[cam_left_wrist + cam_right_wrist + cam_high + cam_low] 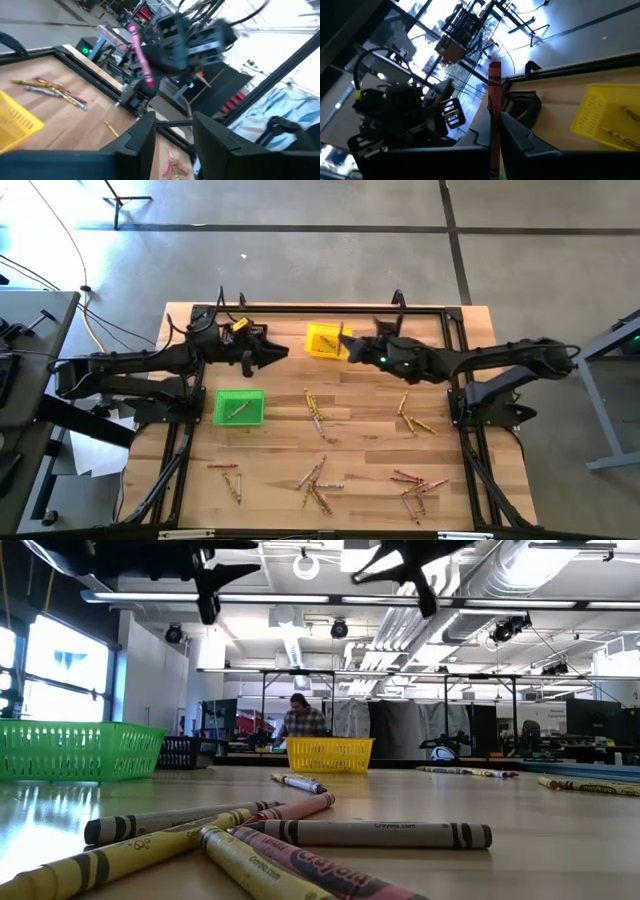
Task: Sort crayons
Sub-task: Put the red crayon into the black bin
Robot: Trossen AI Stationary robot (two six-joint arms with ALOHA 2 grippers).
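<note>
My right gripper [346, 340] hangs high over the table's far middle, next to the yellow bin [325, 340], and is shut on a red crayon [494, 100]. The crayon also shows in the left wrist view [141, 57]. My left gripper [272, 352] hangs open and empty, facing the right one across a small gap; its fingers show apart in its wrist view [172, 145]. Loose red, yellow and greenish-grey crayons lie flat on the table in several clusters [318, 415], [415, 485], [290, 835]. My right gripper pinches the red crayon between its two fingers, near the crayon's middle. The crayon's free end [495, 67] sticks up past the fingertips. The crayon is lifted clear of the table.
A green bin [238, 407] holding a crayon stands left of centre. A black bin [185, 752] shows at the back left in the low view. The yellow bin [607, 117] holds crayons. A black frame runs along the table's edges. A person [300, 720] stands far behind the table.
</note>
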